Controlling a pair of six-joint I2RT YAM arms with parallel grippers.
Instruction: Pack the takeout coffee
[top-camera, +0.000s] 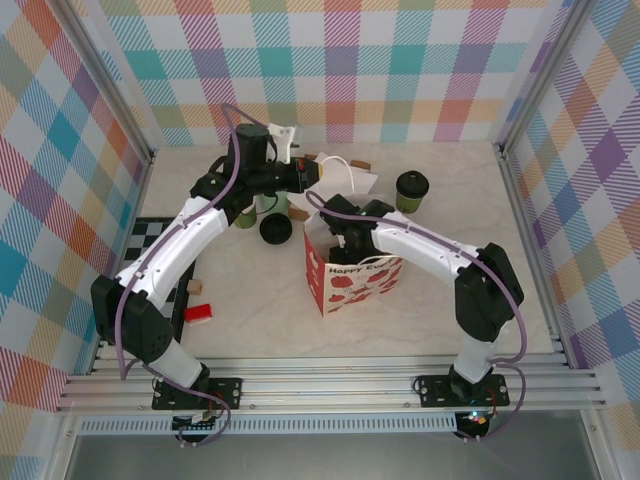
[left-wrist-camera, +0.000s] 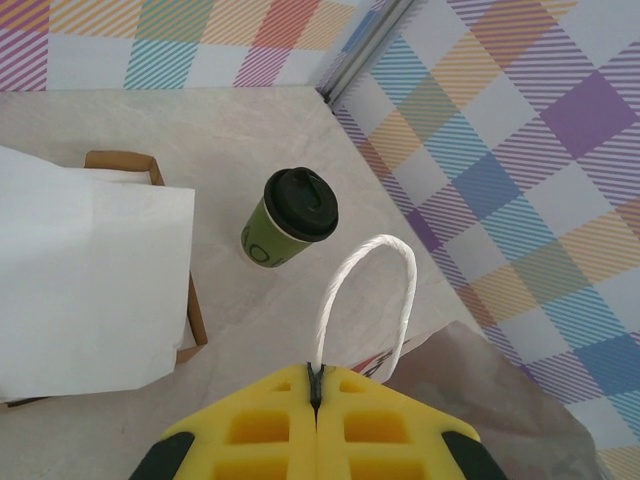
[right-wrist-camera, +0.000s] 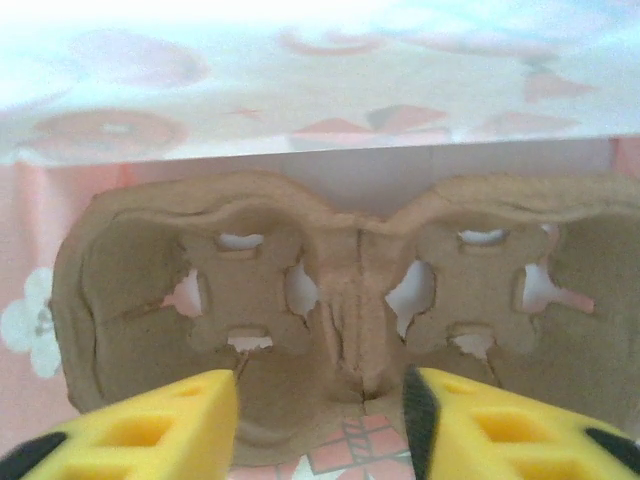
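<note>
Cardboard cup carrier (right-wrist-camera: 330, 290) inside bag (right-wrist-camera: 30, 220), before parted right tool (right-wrist-camera: 320, 390)

Takeout coffee (left-wrist-camera: 288, 220), green, black-lidded, standing upright

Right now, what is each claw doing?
Left gripper: shut on the bag handle.
Right gripper: open above the cup carrier.

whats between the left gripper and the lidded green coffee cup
Left wrist view: the white cord handle pinched by the left gripper arches toward the green paper cup with black lid; otherwise bare cream tabletop.
</note>
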